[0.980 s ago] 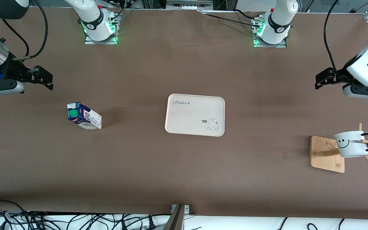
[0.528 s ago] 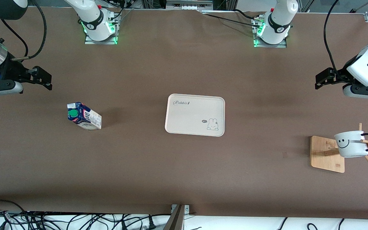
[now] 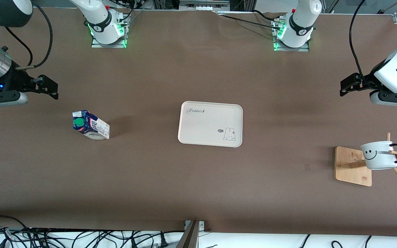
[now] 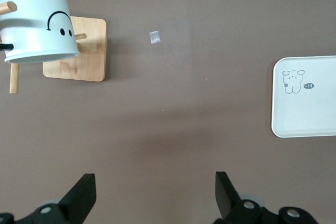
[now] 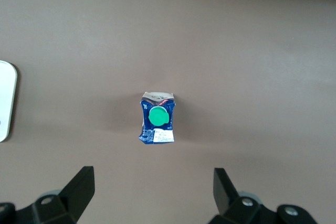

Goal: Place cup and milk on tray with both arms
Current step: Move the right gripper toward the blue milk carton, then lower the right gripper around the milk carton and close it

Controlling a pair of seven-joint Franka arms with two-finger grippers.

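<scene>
The cream tray [image 3: 191, 134] with "Rabbit" script lies flat at the table's middle. The milk carton [image 3: 91, 125], blue and white with a green cap, stands toward the right arm's end; it also shows in the right wrist view [image 5: 157, 119]. The white smiley cup [image 3: 378, 155] hangs by its black handle on a peg of a wooden rack [image 3: 353, 166] toward the left arm's end, also seen in the left wrist view [image 4: 37, 24]. My right gripper [image 3: 48, 88] is open and empty, up over bare table beside the carton. My left gripper [image 3: 349, 85] is open and empty, over bare table.
The rack's square base [image 4: 79, 51] and pegs stick out around the cup. A small pale scrap [image 4: 155, 37] lies on the brown cloth near the rack. Cables hang at the table's near edge [image 3: 81, 237]. The arm bases [image 3: 107, 31] stand along the table's farthest edge.
My right gripper has shifted slightly toward the carton. The left arm, the cup, the carton and the tray have not moved.
</scene>
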